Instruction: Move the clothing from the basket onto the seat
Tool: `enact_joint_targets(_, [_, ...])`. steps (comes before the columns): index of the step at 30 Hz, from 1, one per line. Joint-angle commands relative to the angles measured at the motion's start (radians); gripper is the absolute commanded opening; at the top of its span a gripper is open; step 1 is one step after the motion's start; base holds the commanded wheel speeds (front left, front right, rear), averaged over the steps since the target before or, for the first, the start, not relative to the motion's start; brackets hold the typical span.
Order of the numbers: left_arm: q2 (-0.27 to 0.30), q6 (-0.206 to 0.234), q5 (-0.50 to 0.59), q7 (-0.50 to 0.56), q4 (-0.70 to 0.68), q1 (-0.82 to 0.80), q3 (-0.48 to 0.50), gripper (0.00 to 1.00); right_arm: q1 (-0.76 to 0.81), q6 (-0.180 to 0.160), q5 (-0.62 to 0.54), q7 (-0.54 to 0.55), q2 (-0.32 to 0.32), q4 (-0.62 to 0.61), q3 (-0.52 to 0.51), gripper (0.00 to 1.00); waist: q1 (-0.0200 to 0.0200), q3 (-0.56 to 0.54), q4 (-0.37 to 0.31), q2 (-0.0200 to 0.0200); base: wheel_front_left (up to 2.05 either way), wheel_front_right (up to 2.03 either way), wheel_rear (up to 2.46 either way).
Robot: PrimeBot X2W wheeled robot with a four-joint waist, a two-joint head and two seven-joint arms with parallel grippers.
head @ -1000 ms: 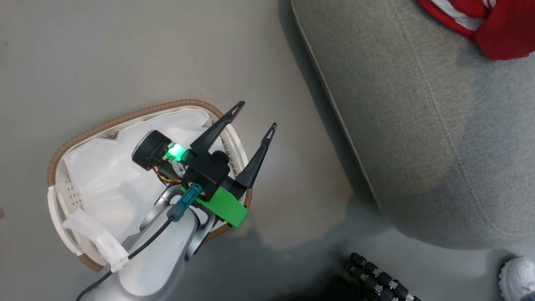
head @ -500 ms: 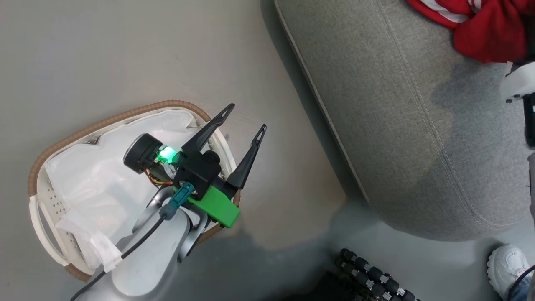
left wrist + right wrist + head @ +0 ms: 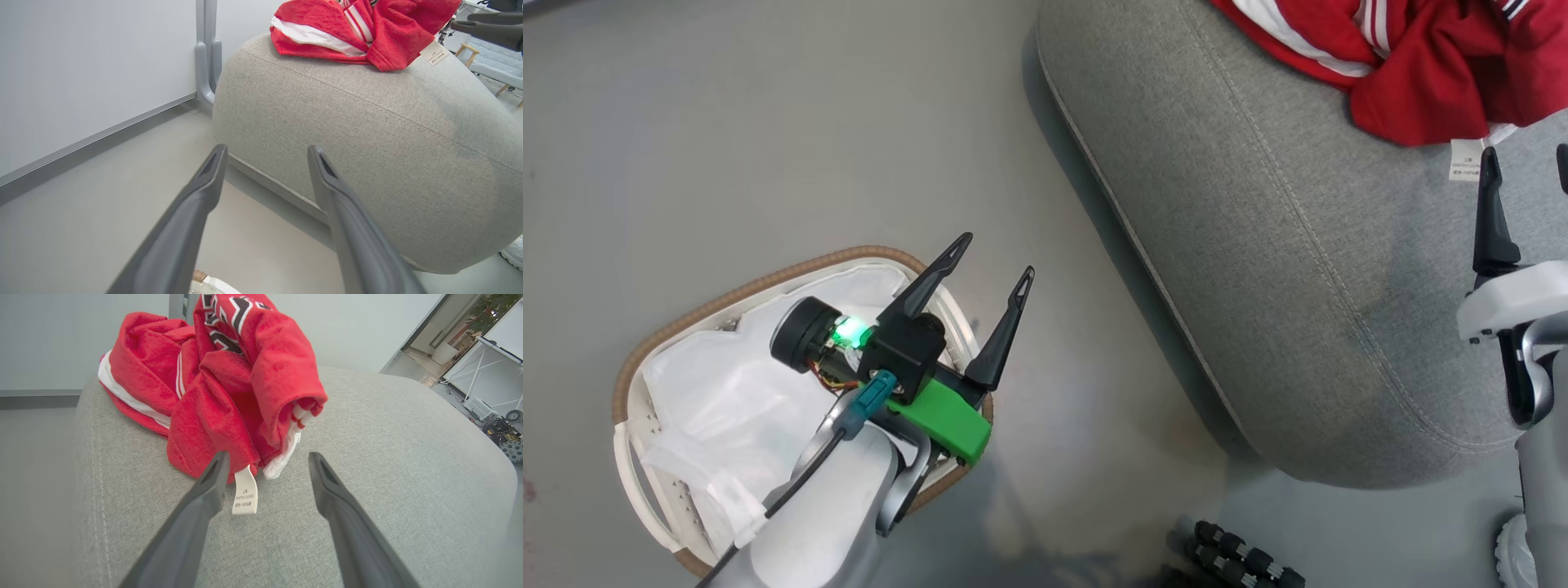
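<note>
The red clothing (image 3: 1413, 73) with white stripes lies bunched on the grey seat (image 3: 1258, 245), at the top right of the head view. My right gripper (image 3: 1527, 151) stands open just short of the clothing, nothing between its fingers. In the right wrist view the clothing (image 3: 229, 388) and its white label lie beyond my right gripper (image 3: 269, 455). My left gripper (image 3: 998, 254) hangs open above the basket (image 3: 752, 282) rim, holding nothing. The left wrist view has my left gripper (image 3: 267, 149) facing the seat (image 3: 367, 143) and the clothing (image 3: 367, 28).
A white liner sheet (image 3: 727, 392) fills the basket on the grey floor. A black ribbed object (image 3: 1241, 559) lies near the seat's front corner. A person's white shoe (image 3: 512, 253) is beside the seat. A wall and a grey post (image 3: 206, 53) stand behind.
My right gripper has come into the head view at the right and has opened, with the red clothing lying free on the seat. The head camera has shifted; the left arm holds its pose.
</note>
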Motion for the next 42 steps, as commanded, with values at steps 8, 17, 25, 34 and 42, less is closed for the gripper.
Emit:
enact_joint_targets(8, [-0.045, 0.004, -0.026, -0.007, -0.004, 0.054, 0.049, 1.00, 0.048, -0.001, -0.038, -0.002, -0.044, -0.060, -0.014, 1.00, 0.0000, -0.147, 0.052, 0.0000, 0.00, 0.00, 0.00])
enact_joint_targets(17, [-0.106, -0.008, -0.063, -0.007, -0.046, 0.140, 0.195, 1.00, -0.019, -0.001, -0.039, -0.002, -0.022, -0.056, 0.033, 1.00, 0.0000, -0.278, 0.142, 0.0000, 0.00, 0.00, 0.00])
enact_joint_targets(25, [-0.135, -0.001, -0.053, -0.006, -0.042, 0.228, 0.349, 1.00, -0.020, -0.001, -0.023, -0.002, 0.073, -0.014, 0.109, 1.00, 0.0000, -0.359, 0.231, 0.0000, 0.00, 0.00, 0.00])
enact_joint_targets(34, [-0.153, 0.010, -0.055, -0.006, -0.031, 0.326, 0.517, 1.00, 0.083, -0.001, -0.025, -0.002, 0.144, -0.030, 0.164, 1.00, 0.0000, -0.435, 0.313, 0.0000, 0.00, 0.00, 0.00])
enact_joint_targets(42, [-0.157, 0.017, -0.034, -0.006, -0.039, 0.432, 0.618, 1.00, 0.214, -0.001, 0.035, -0.002, 0.152, -0.094, 0.229, 1.00, 0.0000, -0.485, 0.344, 0.0000, 0.00, 0.00, 0.00])
